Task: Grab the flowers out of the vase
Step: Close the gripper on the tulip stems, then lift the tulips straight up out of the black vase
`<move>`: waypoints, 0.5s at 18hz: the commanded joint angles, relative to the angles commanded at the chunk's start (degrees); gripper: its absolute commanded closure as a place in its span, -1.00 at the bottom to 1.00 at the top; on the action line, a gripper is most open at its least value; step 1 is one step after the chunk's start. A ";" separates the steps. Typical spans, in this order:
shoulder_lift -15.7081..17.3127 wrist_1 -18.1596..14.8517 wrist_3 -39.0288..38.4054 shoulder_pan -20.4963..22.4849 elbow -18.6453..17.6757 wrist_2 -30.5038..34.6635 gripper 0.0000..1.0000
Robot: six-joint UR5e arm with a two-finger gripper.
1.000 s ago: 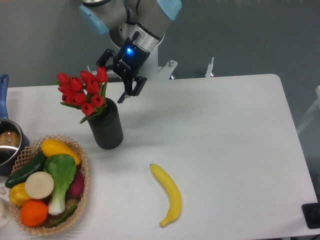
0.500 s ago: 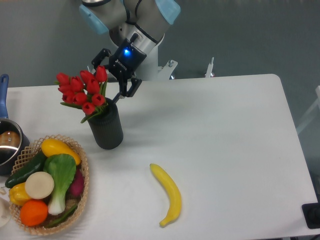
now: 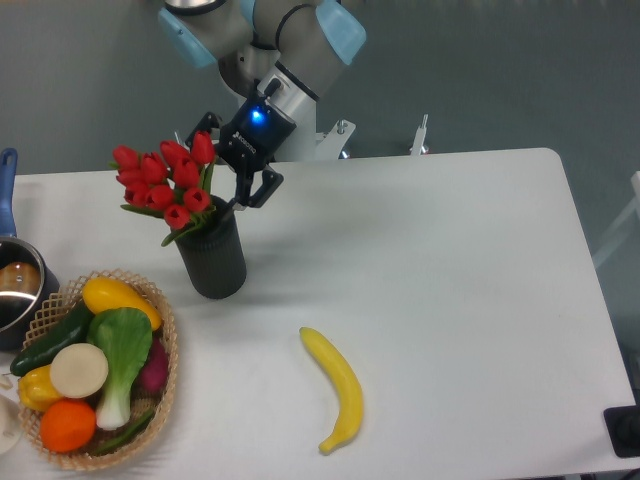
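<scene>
1. The gripper [image 3: 222, 168] hangs at the back right of the flowers [image 3: 167, 184], with its fingers spread apart and nothing held between them; one dark fingertip [image 3: 243, 196] shows just above the vase mouth, while the other is partly hidden behind the red buds.
2. A blue light glows on the gripper body, and the arm [image 3: 262, 30] reaches down to it from the top of the view.
3. The flowers, a bunch of red tulip buds with green leaves, stand in the black ribbed vase [image 3: 212, 253] and lean out to the left over its rim.
4. The vase stands upright on the white table [image 3: 450, 300], toward the left and back.
5. A wicker basket [image 3: 162, 372] near the front left corner holds a cucumber, yellow squash, bok choy, an orange and other produce.
6. A banana [image 3: 336, 386] lies on the table in front of the vase, well apart from it.
7. A pot [image 3: 17, 285] with a blue handle sits at the left edge.
</scene>
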 joint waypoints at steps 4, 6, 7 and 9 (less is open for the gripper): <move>0.70 0.00 -3.16 0.35 2.20 0.09 1.00; 1.41 0.00 -5.18 0.35 3.25 0.18 1.00; 1.67 0.00 -6.15 0.44 3.60 0.18 1.00; 2.89 -0.09 -9.57 0.35 3.96 0.17 1.00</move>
